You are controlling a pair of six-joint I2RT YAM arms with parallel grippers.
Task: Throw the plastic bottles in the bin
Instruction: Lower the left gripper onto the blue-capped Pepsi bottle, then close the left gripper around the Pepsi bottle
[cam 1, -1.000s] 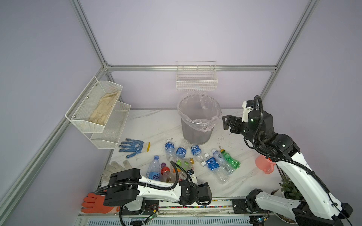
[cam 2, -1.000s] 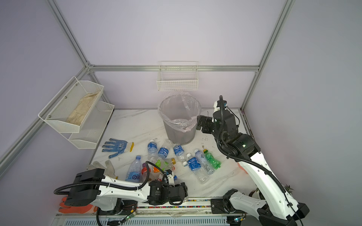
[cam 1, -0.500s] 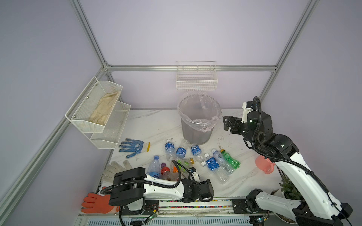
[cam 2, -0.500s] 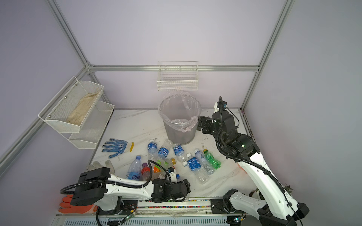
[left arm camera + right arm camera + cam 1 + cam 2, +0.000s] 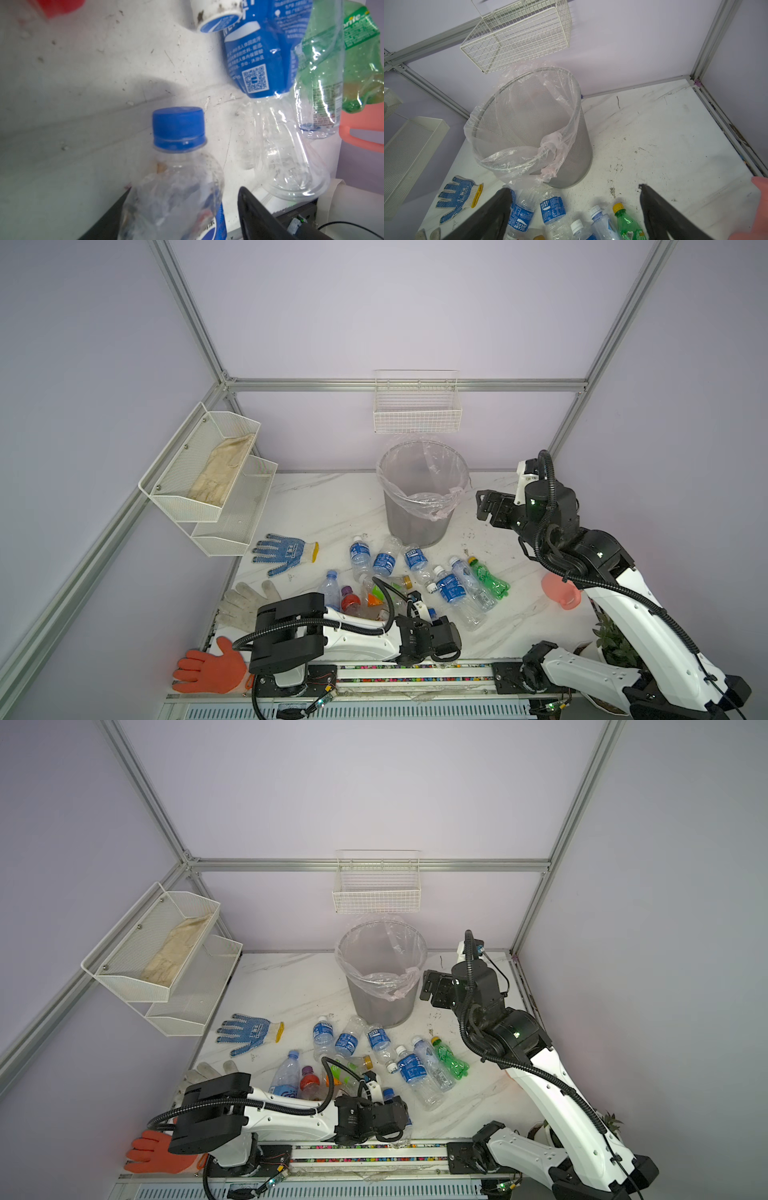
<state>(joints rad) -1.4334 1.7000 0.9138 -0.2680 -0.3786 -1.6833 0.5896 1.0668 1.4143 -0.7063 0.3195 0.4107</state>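
Left wrist, claw (image 5: 182,209) around blue-capped bottle (image 5: 178,128)

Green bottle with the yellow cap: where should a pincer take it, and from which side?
Probably by the shoulder just below the cap, from straight above, closing across its width. The green bottle lies flat, cap toward the bin; its body crowds the clear bottle beside it, but the necks leave a gap, and its other flank is bare table.

Left arm (image 5: 357,641), right arm (image 5: 631,626): white links, black joints, ribbed cables (tiny green lights); right pincer (image 5: 574,187) black.
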